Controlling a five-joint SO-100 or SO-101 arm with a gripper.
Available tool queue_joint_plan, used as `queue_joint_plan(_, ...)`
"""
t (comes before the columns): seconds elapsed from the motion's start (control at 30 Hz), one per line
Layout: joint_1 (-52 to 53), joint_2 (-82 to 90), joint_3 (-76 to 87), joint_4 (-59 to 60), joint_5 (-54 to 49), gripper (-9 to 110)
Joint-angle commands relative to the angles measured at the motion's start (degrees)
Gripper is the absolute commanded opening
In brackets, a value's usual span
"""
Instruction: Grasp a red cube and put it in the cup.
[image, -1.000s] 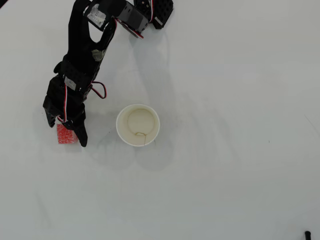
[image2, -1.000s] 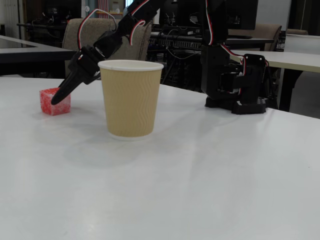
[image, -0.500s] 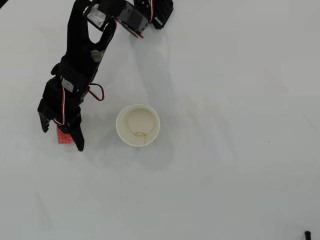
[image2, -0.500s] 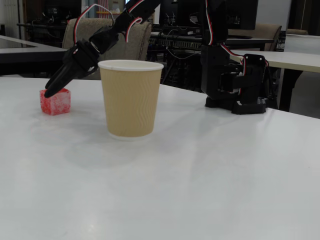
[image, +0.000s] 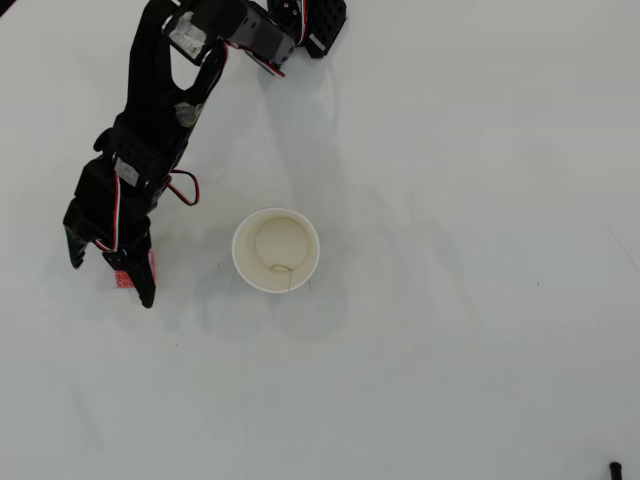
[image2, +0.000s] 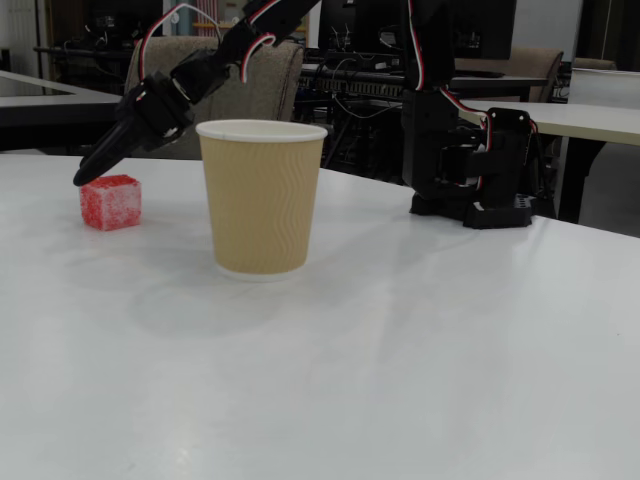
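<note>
Overhead view gives the layout: the white surface (image: 450, 350) carries the arm (image: 160, 90), which reaches down-left from its base at the top edge, then the cup (image: 276, 250) near the middle, and to the left of it the cube (image: 122, 278), mostly covered by the hand (image: 110, 278). The hand's two fingers stand apart, one left of the cube and the other over it, and nothing is clamped. The cube sits on the surface, near the cup but not touching it. The step in hand looks like the approach to the grasp. To do it well, the hand should first shift right, then come down until both fingers flank the cube's sides, then close squarely, so that no fingertip lands on the top face and shoves the cube away. The lift must then clear the cup's rim. Only the fixed view tells height: there the hand (image2: 90, 176) hangs just above the cube (image2: 110, 202), with the visible fingertip at the top edge and apparently not pressing it, and the cup (image2: 261, 196) stands tall and tan-walled. That view hides the finger gap, which the overhead view shows, along with the cup's empty cream inside.
</note>
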Motion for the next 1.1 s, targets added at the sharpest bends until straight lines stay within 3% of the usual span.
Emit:
queue_joint_plan(0.0,0.44,0.18,-4.22,-1.85,-0.44,43)
queue_joint_plan(1.07,-0.18,-2.46,-3.34,3.08,-0.53,43)
